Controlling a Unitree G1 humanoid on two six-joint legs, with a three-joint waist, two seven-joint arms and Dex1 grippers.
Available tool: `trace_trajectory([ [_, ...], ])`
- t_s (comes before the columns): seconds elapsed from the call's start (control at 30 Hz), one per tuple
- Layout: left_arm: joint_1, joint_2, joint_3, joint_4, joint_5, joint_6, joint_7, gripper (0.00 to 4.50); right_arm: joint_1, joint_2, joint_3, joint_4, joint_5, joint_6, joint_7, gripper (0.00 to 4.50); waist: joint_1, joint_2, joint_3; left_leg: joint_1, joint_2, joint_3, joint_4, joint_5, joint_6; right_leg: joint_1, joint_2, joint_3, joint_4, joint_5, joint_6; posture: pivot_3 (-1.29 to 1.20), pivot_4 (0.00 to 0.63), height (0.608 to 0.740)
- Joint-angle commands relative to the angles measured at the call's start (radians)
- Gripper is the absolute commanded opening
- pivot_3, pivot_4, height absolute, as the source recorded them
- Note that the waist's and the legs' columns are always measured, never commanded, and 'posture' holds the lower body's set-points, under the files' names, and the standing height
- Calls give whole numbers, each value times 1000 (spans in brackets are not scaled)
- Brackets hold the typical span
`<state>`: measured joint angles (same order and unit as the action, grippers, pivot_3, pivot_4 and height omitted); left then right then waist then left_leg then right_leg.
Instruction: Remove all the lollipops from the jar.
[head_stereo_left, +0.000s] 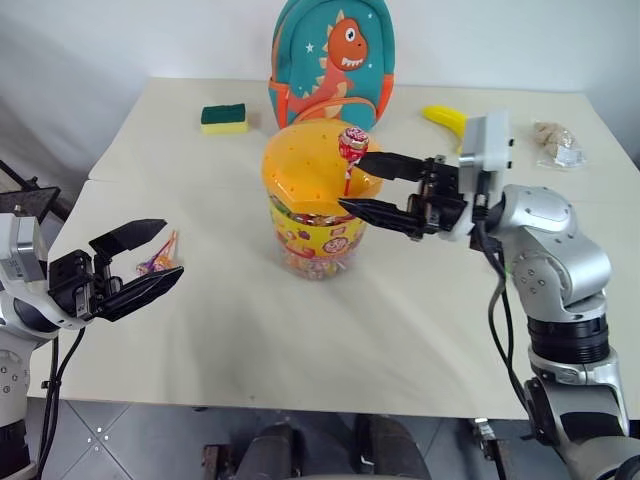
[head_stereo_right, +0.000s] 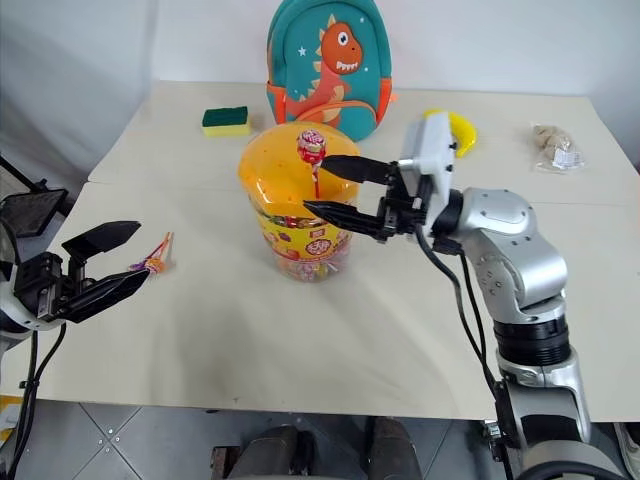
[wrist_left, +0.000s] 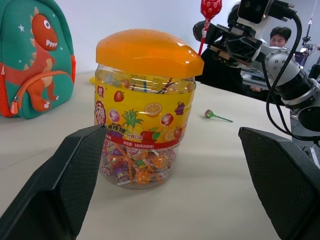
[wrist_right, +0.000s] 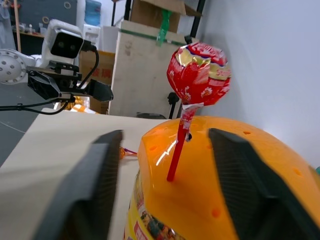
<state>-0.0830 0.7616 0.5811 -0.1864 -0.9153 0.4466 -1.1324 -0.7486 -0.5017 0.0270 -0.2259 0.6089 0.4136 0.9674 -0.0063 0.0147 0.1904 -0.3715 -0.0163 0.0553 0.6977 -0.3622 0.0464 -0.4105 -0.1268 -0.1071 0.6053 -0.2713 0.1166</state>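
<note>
right hand (head_stereo_left: 352, 183) spread around red lollipop (head_stereo_left: 353, 143) stick | lollipop upright in jar (head_stereo_left: 315, 215) lid | left hand (head_stereo_left: 152, 256) spread

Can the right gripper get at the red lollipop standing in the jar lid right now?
Probably yes. The right gripper is open at the red lollipop, one finger on each side of its stick above the jar lid, and nothing else sits between them.

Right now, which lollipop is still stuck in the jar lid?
The red-pink lollipop, standing upright in the jar lid between the right gripper fingers. The others lie on the table.
</note>
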Motion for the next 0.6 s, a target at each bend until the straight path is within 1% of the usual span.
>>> trace_trajectory([
  [0.03, -1, 1, 26, -45, -22, -13, 11, 4500, -19, 6, -11, 1, -3, 11, -23, 1328, -1, 0, 0, 0, 0, 0, 0, 0, 0, 0, 0, 0, 0, 0, 0, 0, 150, 740],
  [0.07, -3, 2, 27, -51, -28, -10, 13, 4500, -19, 5, -13, 4, -6, 7, -22, 912, 0, 0, 0, 0, 0, 0, 0, 0, 0, 0, 0, 0, 0, 0, 0, 0, 150, 740],
  [0.13, -11, 3, 25, -62, -40, -5, 18, 4500, -19, 2, -17, 9, -6, 2, -17, 224, 2, 0, 0, 0, -1, 0, 0, 0, 0, 0, 0, 0, 1, 0, 0, 0, 150, 740],
  [0.17, -17, 4, 21, -69, -47, 0, 21, 4500, -18, 3, -24, 11, 1, -1, -14, 27, 2, 0, 0, 0, -1, 0, 0, 0, 0, 0, 0, 0, 1, 0, 0, 0, 150, 740],
  [0.23, -25, 6, 11, -84, -59, 10, 22, 4500, -20, 10, -49, 14, 34, 1, -12, 27, 2, 0, 0, 0, -1, 0, 0, 0, 0, 0, 0, 0, 1, 0, 0, 0, 150, 740],
  [0.37, -46, 20, -24, -113, -71, 31, 10, 4500, -50, 25, -165, 41, 154, 34, -52, 27, 2, 0, 0, 0, -1, 0, 0, 0, 0, 0, 0, 0, 1, 0, 0, 0, 150, 740],
  [0.43, -55, 44, -67, -130, -33, 18, -34, 4500, -73, -33, -247, 86, 190, 79, -81, 27, 4, 0, 0, 0, -1, 0, 0, 0, 1, 0, 0, 0, 1, 0, 0, 0, 150, 740],
  [0.5, -61, 64, -107, -141, -2, 3, -72, 4500, -87, -110, -317, 141, 191, 114, -109, 27, 7, 0, 0, 0, -2, 0, 0, 1, 1, 0, -1, -1, 1, 0, 0, 0, 150, 740],
  [0.57, -69, 82, -150, -145, 30, -15, -110, 4500, -65, -241, -342, 200, 130, 146, -100, 27, 8, 0, 0, 0, -4, -1, -1, 1, 2, 0, -1, -1, 1, 0, 0, 0, 150, 740],
  [0.6, -72, 87, -164, -144, 42, -24, -124, 4500, -51, -289, -343, 220, 100, 149, -95, 27, 8, 0, 0, 0, -5, 0, -1, 0, 3, 0, -3, -1, 1, 0, 0, 0, 150, 740],
])
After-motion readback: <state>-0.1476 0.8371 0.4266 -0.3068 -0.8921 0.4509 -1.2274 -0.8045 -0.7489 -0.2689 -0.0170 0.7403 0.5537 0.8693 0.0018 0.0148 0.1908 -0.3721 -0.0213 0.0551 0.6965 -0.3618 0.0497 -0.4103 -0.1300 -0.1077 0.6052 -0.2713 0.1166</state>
